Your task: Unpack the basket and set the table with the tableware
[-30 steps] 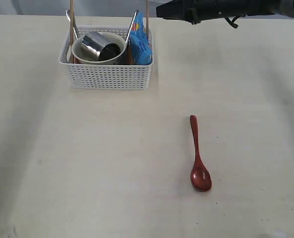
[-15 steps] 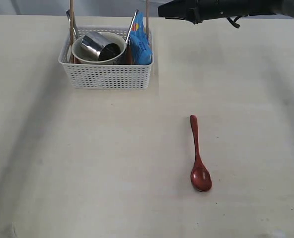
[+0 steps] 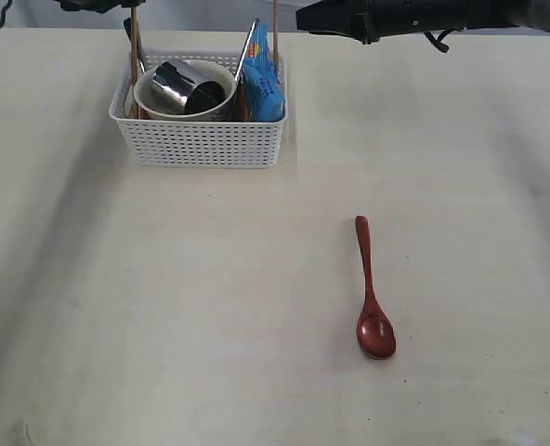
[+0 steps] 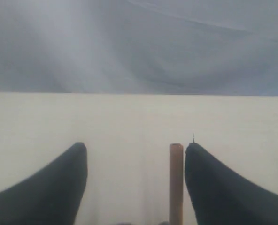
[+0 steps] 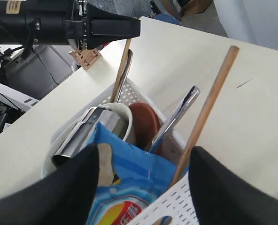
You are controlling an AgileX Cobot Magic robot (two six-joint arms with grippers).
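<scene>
Left pincer (image 4: 136,149), newly brought to the basket (image 3: 199,144), is spread around a chopstick (image 4: 176,183), judged the next pick; right pincer (image 5: 144,154) likewise spread.

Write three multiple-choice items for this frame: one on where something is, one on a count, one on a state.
1. Where is the dark red wooden spoon?
A. Flat on the table, apart from the white basket
B. Inside the basket
C. Leaning on the basket's outside

2. How many wooden chopsticks stand in the basket?
A. One
B. Four
C. Two

3. How does the steel cup sit?
A. Upright on the table
B. On its side in the cream bowl
C. Upside down on the spoon

Answers:
1 A: the spoon lies alone on the table, well away from the basket.
2 C: two chopsticks rise from the basket, one near each end.
3 B: the cup's open mouth faces sideways inside the bowl.
</scene>
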